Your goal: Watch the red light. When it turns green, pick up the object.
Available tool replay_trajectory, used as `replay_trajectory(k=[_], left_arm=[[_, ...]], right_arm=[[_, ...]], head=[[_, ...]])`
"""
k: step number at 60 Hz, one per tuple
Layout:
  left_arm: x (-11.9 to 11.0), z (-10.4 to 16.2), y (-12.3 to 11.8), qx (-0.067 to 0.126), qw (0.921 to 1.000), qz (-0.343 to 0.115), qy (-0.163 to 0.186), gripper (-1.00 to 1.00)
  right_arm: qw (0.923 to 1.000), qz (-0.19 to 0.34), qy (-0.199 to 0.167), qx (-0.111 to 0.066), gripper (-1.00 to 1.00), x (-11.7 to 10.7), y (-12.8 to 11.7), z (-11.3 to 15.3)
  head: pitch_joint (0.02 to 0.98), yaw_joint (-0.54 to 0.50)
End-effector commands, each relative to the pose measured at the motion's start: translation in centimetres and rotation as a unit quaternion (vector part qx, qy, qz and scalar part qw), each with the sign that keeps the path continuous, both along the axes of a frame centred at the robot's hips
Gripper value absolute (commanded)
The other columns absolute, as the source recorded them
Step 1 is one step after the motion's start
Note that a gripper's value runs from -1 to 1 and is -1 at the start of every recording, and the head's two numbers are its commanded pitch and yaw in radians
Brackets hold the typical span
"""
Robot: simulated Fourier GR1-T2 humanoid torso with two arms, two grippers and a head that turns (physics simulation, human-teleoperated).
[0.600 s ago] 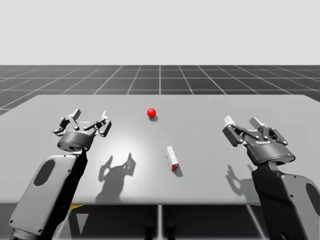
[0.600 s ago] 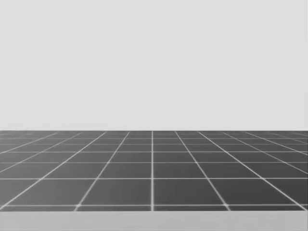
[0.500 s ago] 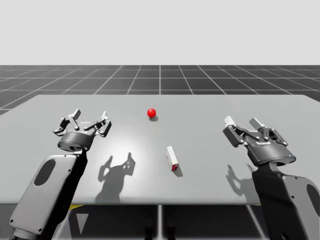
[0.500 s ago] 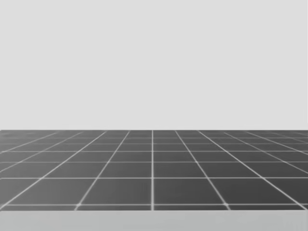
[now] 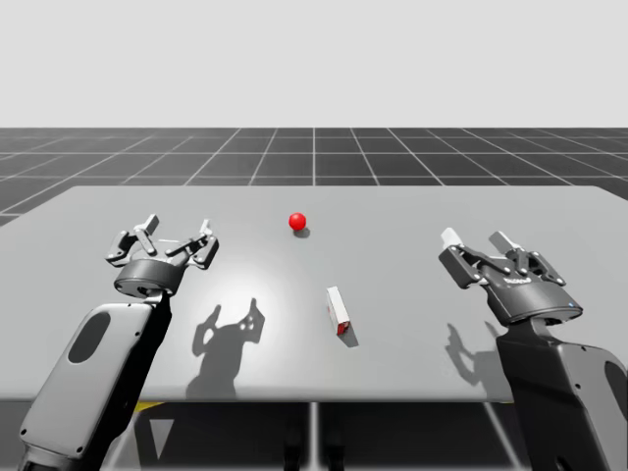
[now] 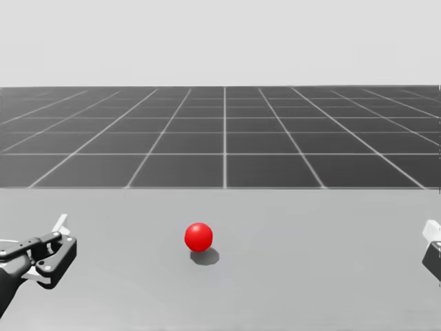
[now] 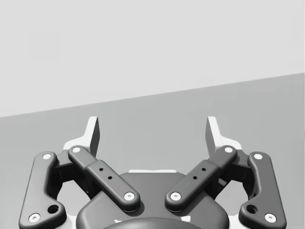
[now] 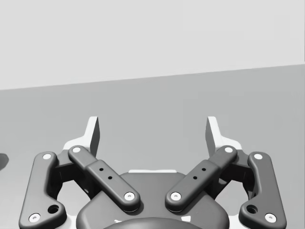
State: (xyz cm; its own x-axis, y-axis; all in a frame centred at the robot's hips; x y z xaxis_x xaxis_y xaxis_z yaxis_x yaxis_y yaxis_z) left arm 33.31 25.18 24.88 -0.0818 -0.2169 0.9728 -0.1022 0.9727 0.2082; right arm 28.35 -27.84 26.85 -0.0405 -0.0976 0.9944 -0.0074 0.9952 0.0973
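The light is a red ball [image 5: 297, 222] resting on the grey table [image 5: 412, 211] at the middle back; the head view shows the ball [image 6: 198, 236] still red. A small white box with a red end [image 5: 338, 310] lies in front of it, near the table's centre. My left gripper [image 5: 177, 227] hovers open over the table's left side, well left of the box. On the right side my right gripper [image 5: 475, 237] is open too. In both wrist views the left gripper [image 7: 152, 131] and the right gripper [image 8: 152, 131] have nothing between their fingers.
Bare grey tabletop [image 6: 310, 276] lies around the ball and box. A dark gridded floor [image 5: 314, 152] stretches beyond the table's far edge. At the head view's side edges my left gripper [image 6: 43, 249] and right gripper [image 6: 433, 247] just show.
My head has turned downward, bringing the table, the red ball and both grippers' edges into the head view. The arms, the box and the ball have stayed put.
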Motion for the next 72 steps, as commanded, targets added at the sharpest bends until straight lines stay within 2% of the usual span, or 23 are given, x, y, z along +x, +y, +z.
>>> replay_trajectory(k=[1, 4, 16, 72], left_arm=[[0.07, -0.05, 0.02, 0.003, 1.0000, -0.001, 0.001, -1.00], [0.10, -0.06, 0.01, 0.004, 1.0000, -0.002, 0.001, -1.00], [0.15, -0.06, 0.01, 0.004, 1.0000, -0.003, 0.001, -1.00], [0.05, -0.05, -0.10, 0.004, 1.0000, -0.005, -0.002, -1.00]], right_arm=[[1.0000, 0.001, 0.002, -0.003, -1.00, 0.02, 0.06, -0.03], [1.0000, 0.000, 0.003, -0.005, -1.00, 0.03, 0.08, -0.04], [1.0000, 0.001, 0.004, -0.007, -1.00, -0.01, 0.17, -0.02], [0.9999, -0.002, 0.002, -0.017, -1.00, -0.09, 0.31, -0.12]], head=[[0.461, 0.03], [0.516, 0.05], [0.596, 0.10], [0.601, 0.07]])
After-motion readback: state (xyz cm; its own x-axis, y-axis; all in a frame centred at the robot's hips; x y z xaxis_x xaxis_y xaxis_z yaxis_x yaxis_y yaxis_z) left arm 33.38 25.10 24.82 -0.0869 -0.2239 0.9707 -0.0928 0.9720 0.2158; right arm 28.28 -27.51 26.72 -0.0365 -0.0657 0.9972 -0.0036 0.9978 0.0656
